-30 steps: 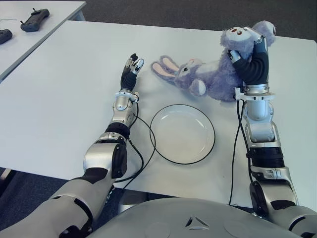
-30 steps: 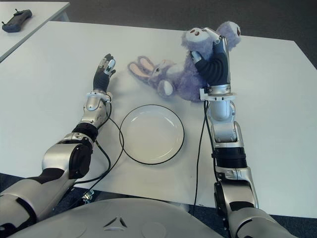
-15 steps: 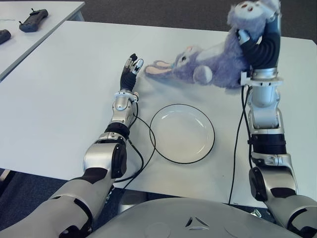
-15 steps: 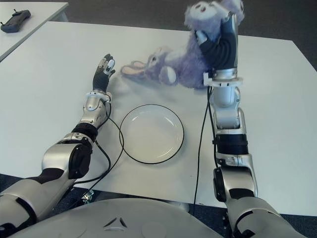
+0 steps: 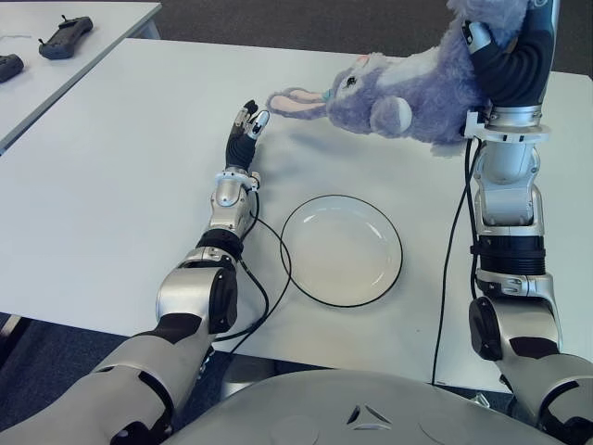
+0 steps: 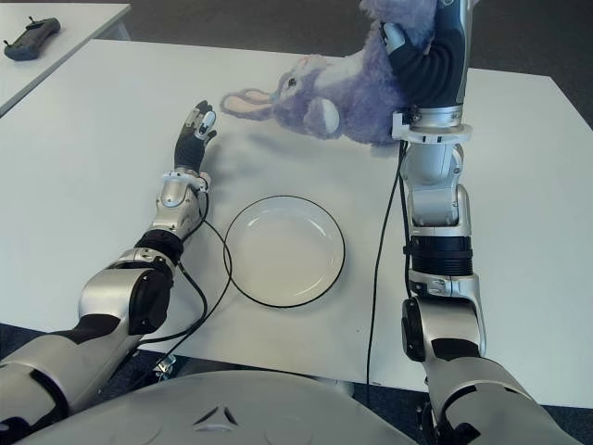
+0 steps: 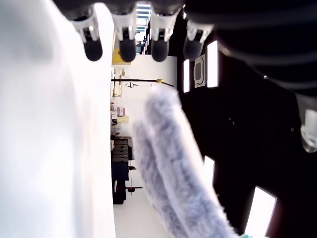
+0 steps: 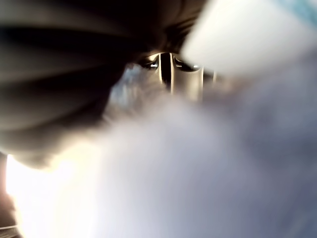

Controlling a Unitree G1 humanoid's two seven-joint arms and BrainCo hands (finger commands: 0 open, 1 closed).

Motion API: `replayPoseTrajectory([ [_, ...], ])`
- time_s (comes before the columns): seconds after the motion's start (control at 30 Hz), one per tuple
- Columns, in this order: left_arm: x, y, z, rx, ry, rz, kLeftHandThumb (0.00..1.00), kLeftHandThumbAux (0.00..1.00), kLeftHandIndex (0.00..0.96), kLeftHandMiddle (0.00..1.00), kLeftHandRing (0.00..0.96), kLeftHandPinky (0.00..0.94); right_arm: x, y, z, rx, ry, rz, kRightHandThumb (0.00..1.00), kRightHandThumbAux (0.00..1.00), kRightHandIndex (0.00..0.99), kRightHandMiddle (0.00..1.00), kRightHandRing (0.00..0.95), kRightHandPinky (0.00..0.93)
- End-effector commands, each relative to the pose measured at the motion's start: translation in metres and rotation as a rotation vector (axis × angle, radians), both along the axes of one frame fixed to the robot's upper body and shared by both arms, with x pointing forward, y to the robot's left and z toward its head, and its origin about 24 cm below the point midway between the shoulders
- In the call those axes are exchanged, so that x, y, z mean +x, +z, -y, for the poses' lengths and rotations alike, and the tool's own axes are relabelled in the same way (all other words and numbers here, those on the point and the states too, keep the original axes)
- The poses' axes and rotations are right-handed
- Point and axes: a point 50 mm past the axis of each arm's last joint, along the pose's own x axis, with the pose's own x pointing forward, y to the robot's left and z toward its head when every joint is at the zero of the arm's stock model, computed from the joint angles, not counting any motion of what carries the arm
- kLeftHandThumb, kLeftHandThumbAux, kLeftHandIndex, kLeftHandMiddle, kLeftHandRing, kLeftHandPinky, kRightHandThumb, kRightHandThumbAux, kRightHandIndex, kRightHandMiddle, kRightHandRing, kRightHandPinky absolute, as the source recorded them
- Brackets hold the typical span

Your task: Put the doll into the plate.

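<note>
At the upper right of the left eye view, the right hand (image 5: 505, 56) was clenched around the purple rabbit doll (image 5: 408, 88), gripping it by the rear of its body. The doll hung clear of the white counter (image 5: 111, 176), its head and long ears stretching toward the upper centre of the frame. In the right wrist view, fur filled nearly everything, so the exact finger placement was hard to read, though the hand appeared wrapped tight on the plush.

The white plate (image 5: 384, 222), rimmed in black, sat empty on the counter at the centre of the frame, below the doll and apart from it.

The left hand (image 5: 246, 125) showed at the upper left of the plate, its fingers (image 7: 124, 47) extended and holding nothing; the doll's ear tips were just beside it. A black cable (image 5: 269, 278) ran along the left forearm past the plate's rim. 2 dark controllers (image 5: 63, 37) lay on a second counter at the frame's upper left corner.
</note>
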Motion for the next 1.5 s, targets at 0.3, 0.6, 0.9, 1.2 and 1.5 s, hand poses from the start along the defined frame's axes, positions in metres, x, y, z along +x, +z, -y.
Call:
replayPoseTrajectory([
  [0.3,-0.096,-0.124,-0.005,-0.045,0.046,-0.584,0.0,0.378,0.0,0.0,0.0,0.0,-0.001,0.03,-0.007,0.015,0.031,0.091,0.735,0.704,0.443,0.823,0.85,0.881],
  [0.6,-0.095,-0.123,-0.004,-0.051,0.043,-0.57,0.0,0.372,0.0,0.0,0.0,0.0,-0.005,0.028,-0.028,-0.05,0.09,0.122,0.737,0.705,0.442,0.843,0.865,0.889],
  [0.9,-0.095,-0.122,-0.004,-0.045,0.052,-0.572,0.0,0.374,0.0,0.0,0.0,0.0,-0.006,0.025,-0.032,-0.062,0.117,0.13,0.735,0.706,0.442,0.844,0.867,0.881],
  [1.2,-0.095,-0.123,-0.003,-0.043,0.045,-0.575,0.0,0.373,0.0,0.0,0.0,0.0,-0.02,-0.007,-0.058,-0.049,0.24,0.111,0.735,0.705,0.441,0.828,0.843,0.839],
  [1.5,-0.095,-0.123,-0.002,-0.047,0.045,-0.571,0.0,0.372,0.0,0.0,0.0,0.0,-0.022,-0.01,-0.069,-0.026,0.356,0.022,0.731,0.707,0.441,0.871,0.876,0.886],
])
